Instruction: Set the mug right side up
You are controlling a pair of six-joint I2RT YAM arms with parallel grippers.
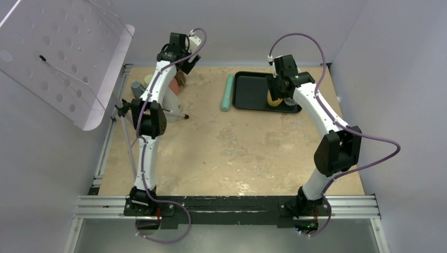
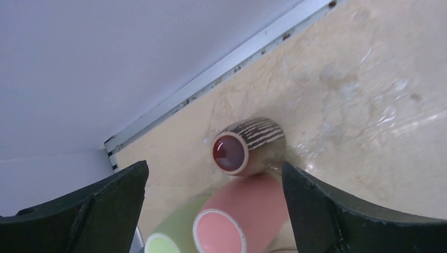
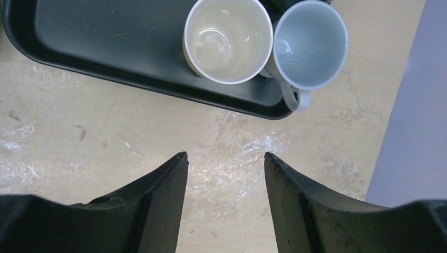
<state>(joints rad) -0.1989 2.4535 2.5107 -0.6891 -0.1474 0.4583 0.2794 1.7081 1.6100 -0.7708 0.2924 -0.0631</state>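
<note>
In the left wrist view a pink mug (image 2: 248, 211) lies between and below my wide-open left gripper (image 2: 213, 168), touching neither finger. Its mouth faces the camera. A brown striped mug (image 2: 248, 145) with a dark red inside stands just beyond it, and a green mug (image 2: 174, 232) is beside it. From above, the left gripper (image 1: 183, 67) hangs at the table's far left corner over the pink mug (image 1: 173, 87). My right gripper (image 3: 225, 155) is open and empty over bare table, just in front of a cream mug (image 3: 227, 39) and a white mug (image 3: 310, 45), both mouth up.
The cream and white mugs sit at the near right corner of a black tray (image 1: 248, 89). A teal cylinder (image 1: 227, 92) lies left of the tray. A grey-blue cup (image 1: 136, 87) and a small tripod (image 1: 158, 112) stand by the left arm. A clear perforated panel (image 1: 63, 58) leans at the left wall.
</note>
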